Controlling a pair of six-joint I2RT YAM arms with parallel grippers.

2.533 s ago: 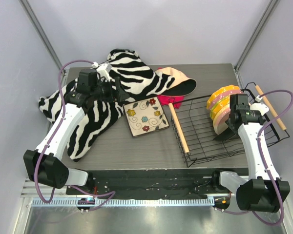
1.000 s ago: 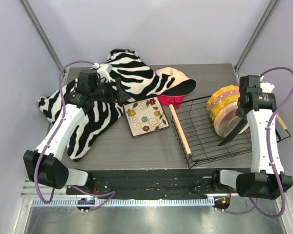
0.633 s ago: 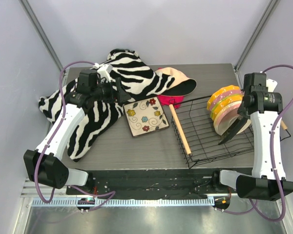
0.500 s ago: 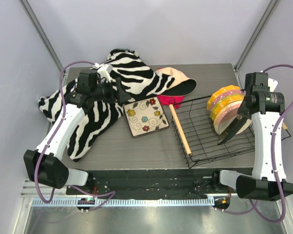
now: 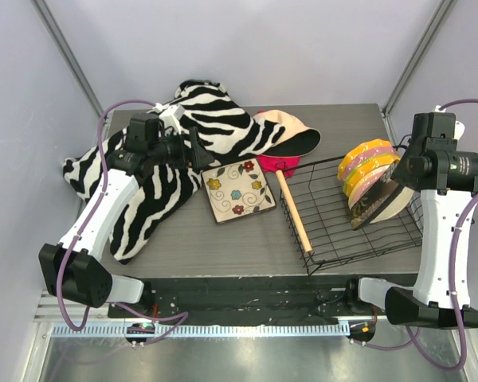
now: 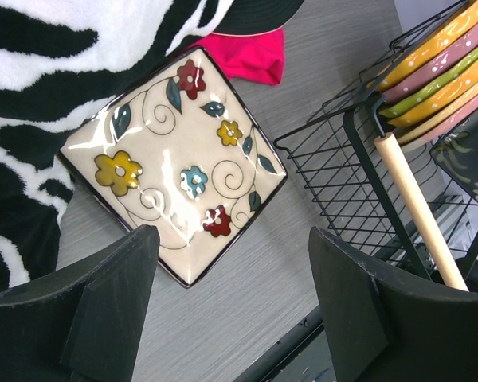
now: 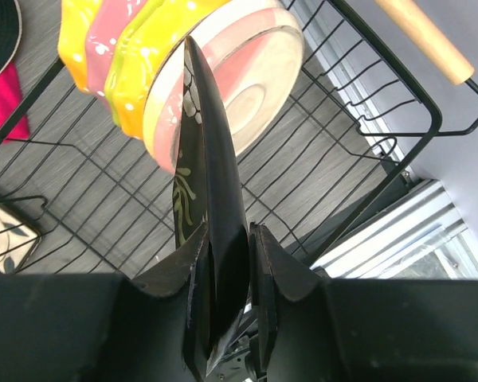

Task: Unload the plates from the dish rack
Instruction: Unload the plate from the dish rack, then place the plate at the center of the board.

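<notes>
On the right side of the desk (image 5: 223, 239), a black wire dish rack (image 5: 342, 237), with one light wooden rod handle (image 5: 292, 211) along its left edge and another at its far right. Inside, toward the far right, four dishes on edge and packed together: an orange dotted plate (image 7: 76, 40), a pink plate (image 7: 111, 36), a yellow-green plate (image 7: 147, 76), then a round pink-cream plate (image 7: 247, 72). Just beside that last one, on its near side, a dark square plate (image 7: 215, 159) with a pale flower pattern, tilted over the rack floor; no telling whether touching the wires. Clamped on its upper edge, the right claw (image 7: 227, 255), one finger against each face. Left of the rack and apart from it, flat on the desk, a cream square plate (image 5: 239, 191) with coloured flowers, against a zebra-striped cloth (image 5: 215, 119). Just far-left of that plate, over the cloth, the left claw (image 6: 233, 237), fingers spread wide with nothing between them. Farther back, a peach hat (image 5: 283, 127), and a magenta cloth (image 5: 277, 165) between hat and rack.
</notes>
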